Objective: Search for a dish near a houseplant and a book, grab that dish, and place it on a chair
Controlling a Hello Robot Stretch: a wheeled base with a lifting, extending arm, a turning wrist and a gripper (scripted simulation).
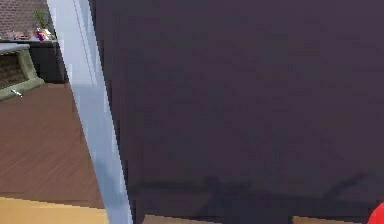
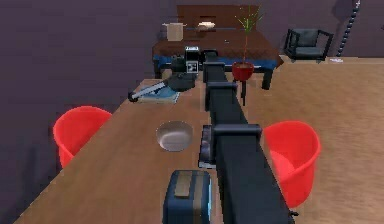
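Observation:
In the arm side view a grey round dish [image 2: 175, 135] lies on a long light wooden table [image 2: 120, 160], left of my arm's dark bar [image 2: 228, 130]. Farther along the table a houseplant in a red pot [image 2: 243, 68] stands right of the arm. A flat blue thing like a book [image 2: 153, 92] lies at the table's left edge. My gripper [image 2: 186, 74] reaches over the table's far end, among small dark things, so I cannot tell whether it holds anything. One red chair [image 2: 79, 132] stands left of the table and another [image 2: 296, 152] right of it.
Beyond the light table stands a dark brown table [image 2: 262, 50] carrying a beige box [image 2: 175, 32] and a plate [image 2: 207, 25]. A dark armchair [image 2: 308, 42] sits at the back right. The forward view has a dark wall [image 1: 250, 100], a pale door frame [image 1: 95, 110] and brown plank floor [image 1: 45, 140].

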